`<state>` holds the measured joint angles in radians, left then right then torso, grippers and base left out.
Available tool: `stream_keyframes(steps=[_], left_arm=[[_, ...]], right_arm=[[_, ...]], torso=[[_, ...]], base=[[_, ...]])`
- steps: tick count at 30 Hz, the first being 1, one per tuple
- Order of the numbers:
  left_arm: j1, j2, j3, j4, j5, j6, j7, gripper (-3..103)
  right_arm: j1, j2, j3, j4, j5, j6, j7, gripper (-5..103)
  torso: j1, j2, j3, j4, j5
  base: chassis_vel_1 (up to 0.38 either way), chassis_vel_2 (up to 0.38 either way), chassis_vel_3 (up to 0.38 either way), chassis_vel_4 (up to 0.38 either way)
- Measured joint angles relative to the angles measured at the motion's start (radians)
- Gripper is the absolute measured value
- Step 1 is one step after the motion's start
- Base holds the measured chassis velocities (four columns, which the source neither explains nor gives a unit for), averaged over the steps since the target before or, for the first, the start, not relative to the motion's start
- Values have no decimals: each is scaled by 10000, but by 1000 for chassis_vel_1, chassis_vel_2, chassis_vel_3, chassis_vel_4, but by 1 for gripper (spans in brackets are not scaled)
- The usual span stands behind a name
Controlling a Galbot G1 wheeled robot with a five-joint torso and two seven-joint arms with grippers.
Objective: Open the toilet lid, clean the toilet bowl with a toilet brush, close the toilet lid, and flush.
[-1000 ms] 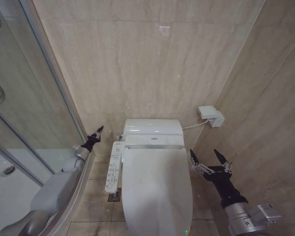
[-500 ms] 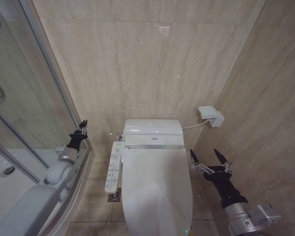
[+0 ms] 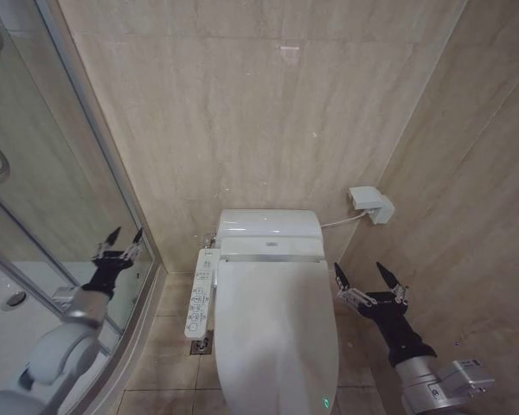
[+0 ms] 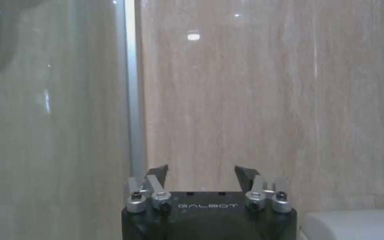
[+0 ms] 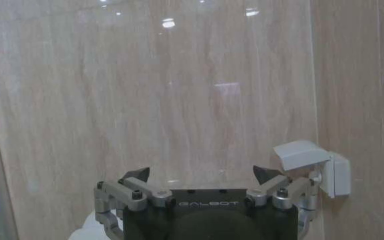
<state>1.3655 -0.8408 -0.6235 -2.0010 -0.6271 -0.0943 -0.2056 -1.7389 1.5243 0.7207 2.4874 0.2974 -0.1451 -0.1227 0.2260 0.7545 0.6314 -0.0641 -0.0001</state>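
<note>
The toilet lid [image 3: 275, 333] is a smooth white oval lying flat and closed over the toilet, so the toilet bowl is hidden beneath it. The toilet brush is out of view. My left gripper [image 3: 123, 242] is open, raised to the left of the toilet beside the glass shower partition, and its own wrist view shows it as left gripper [image 4: 201, 172] facing the beige wall. My right gripper [image 3: 364, 275] is open too, hovering just right of the lid's edge; it appears as right gripper [image 5: 203, 175] in its wrist view, pointing at the wall.
A white control panel [image 3: 201, 292] runs along the toilet's left side. The tank unit [image 3: 269, 231] sits behind the lid. A white wall socket box [image 3: 369, 204] with a cable is on the right wall. The glass shower enclosure [image 3: 35, 199] bounds the left.
My left arm has swung away from the toilet, leftward and back toward the shower glass. The right arm and the lid have not moved.
</note>
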Motion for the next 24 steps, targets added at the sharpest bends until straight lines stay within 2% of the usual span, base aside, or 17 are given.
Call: stream_keyframes(steps=[3,4,5,12,13,14,24], left_arm=[[633,-139,-561,-491,0,251,9,64],[1326,-340,-1002,-1032,-1,583,47,64],[1595,-435,-1168,-1270,-1,730,63,91],[3104,-1144,-1987,-3048,178,1403,142,91],[3333,-1272,-2104,-3358,197,1498,139,100],[3621,-1438,-2246,-3766,217,1618,136,100],[4582,-2179,-2804,-5079,359,2073,74,100]], right_arm=[[1,0,0,1,0,0,0,100],[0,0,0,1,0,0,0,100],[0,0,0,0,0,-1,0,100],[0,0,0,0,0,-1,0,100],[0,0,0,0,0,0,0,100],[0,0,0,0,0,0,0,100],[0,0,0,1,0,0,0,100]], torso=[[1,0,0,-3,1],[1,0,0,1,1],[1,-1,1,3,0],[1,0,0,-2,2],[1,0,0,0,4],[1,-1,0,0,3],[1,0,0,0,1]], base=[[0,0,0,0],[0,0,0,0],[0,0,0,0],[0,0,0,0],[0,0,0,0],[0,0,0,0],[0,0,0,0]])
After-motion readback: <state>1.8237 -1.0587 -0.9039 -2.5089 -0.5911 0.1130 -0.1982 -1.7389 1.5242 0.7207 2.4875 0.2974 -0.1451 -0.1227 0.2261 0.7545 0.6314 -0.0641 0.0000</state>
